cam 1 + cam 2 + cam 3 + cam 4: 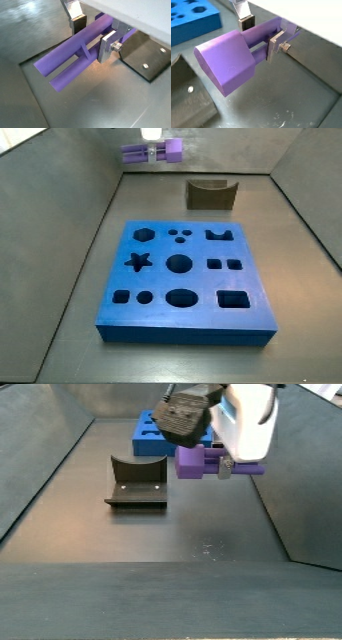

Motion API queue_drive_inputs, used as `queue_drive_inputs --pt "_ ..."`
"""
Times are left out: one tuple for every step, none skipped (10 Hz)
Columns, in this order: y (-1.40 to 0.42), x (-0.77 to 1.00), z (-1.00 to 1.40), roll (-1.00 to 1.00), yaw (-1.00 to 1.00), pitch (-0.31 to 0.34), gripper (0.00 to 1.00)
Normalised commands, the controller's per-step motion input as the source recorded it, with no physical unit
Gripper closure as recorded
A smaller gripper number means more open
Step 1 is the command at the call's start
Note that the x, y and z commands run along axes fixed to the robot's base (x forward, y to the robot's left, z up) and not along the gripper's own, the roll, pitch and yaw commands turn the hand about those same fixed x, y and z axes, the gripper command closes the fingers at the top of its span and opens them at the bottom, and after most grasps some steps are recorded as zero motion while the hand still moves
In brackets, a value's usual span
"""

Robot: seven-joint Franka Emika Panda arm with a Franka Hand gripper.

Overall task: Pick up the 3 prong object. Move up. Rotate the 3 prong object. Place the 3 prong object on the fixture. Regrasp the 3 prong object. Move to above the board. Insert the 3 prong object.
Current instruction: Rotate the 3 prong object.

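The light-purple 3 prong object (139, 152) hangs in the air with my gripper (155, 150) shut on it, back of the fixture (210, 194) and well above the floor. Both wrist views show the silver fingers (107, 46) clamping the object's bars (73, 47) across their width, and in the second one its broad lobed end (228, 60) points toward the camera. In a side view the object (201, 462) sticks out sideways from the gripper (225, 464), to the right of the dark fixture (136, 481). The blue board (187, 278) lies flat on the floor with its cut-outs open.
Grey walls enclose the workspace on the sides. The board's corner (191, 20) and the fixture's base plate with screw holes (143, 55) lie below the gripper in the wrist views. The board (150, 432) sits behind the fixture.
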Motion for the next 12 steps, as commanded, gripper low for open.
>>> queue_drive_inputs --pt "0.02 0.02 -0.03 0.00 -1.00 -0.004 1.00" --pt "0.02 0.02 -0.03 0.00 -1.00 -0.004 1.00" --pt "0.02 0.02 -0.03 0.00 -1.00 -0.004 1.00" --pt "0.02 0.02 -0.03 0.00 -1.00 -0.004 1.00" --pt "0.02 0.02 -0.03 0.00 -1.00 -0.004 1.00" --pt "0.02 0.02 -0.03 0.00 -1.00 -0.005 1.00" --pt "0.02 0.02 -0.03 0.00 -1.00 -0.005 1.00" --pt "0.02 0.02 -0.03 0.00 -1.00 -0.005 1.00" --pt "0.02 0.02 -0.03 0.00 -1.00 -0.005 1.00" --pt "0.02 0.02 -0.03 0.00 -1.00 -0.006 1.00" --pt "0.02 0.02 -0.03 0.00 -1.00 -0.006 1.00" --pt "0.02 0.02 -0.03 0.00 -1.00 -0.006 1.00"
